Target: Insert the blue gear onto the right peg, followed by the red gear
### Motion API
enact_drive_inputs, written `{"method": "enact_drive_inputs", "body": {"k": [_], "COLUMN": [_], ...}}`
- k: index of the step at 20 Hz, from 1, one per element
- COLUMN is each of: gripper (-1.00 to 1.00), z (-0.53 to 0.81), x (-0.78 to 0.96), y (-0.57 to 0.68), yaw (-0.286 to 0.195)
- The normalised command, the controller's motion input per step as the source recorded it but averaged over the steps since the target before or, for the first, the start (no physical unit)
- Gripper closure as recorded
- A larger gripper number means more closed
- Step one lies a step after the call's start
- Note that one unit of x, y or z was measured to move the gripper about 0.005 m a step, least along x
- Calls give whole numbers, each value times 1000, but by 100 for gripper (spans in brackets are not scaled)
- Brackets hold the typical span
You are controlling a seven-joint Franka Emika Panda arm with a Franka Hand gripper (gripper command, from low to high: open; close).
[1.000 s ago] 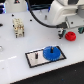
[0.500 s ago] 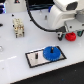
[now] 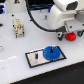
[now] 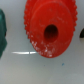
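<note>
The blue gear (image 3: 52, 52) lies flat on the right end of the black base plate (image 3: 34, 61); a thin peg (image 3: 36, 54) stands on the plate's left part. The red gear (image 3: 71, 36) lies on the white table at the exterior view's right. My gripper (image 3: 69, 32) hangs directly over it and hides part of it. In the wrist view the red gear (image 4: 47, 29) fills the frame with its centre hole showing. Dark fingertips (image 4: 2, 32) sit at both picture edges, apart from the gear. The gripper is open and empty.
A white block with holes (image 3: 18, 27) stands at the back on the exterior view's left. A black cable (image 3: 37, 22) loops from the arm across the back. Dark equipment lines the far edge.
The arm has come down and closer over the red gear. The blue gear and base plate have not moved.
</note>
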Motion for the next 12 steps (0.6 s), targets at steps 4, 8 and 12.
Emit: {"method": "enact_drive_inputs", "body": {"k": [4,8,12], "gripper": [100,100,100], "z": [-31,20,198], "x": [-25,-36,-54], "y": [6,10,-4], "yaw": [0,0,0]}}
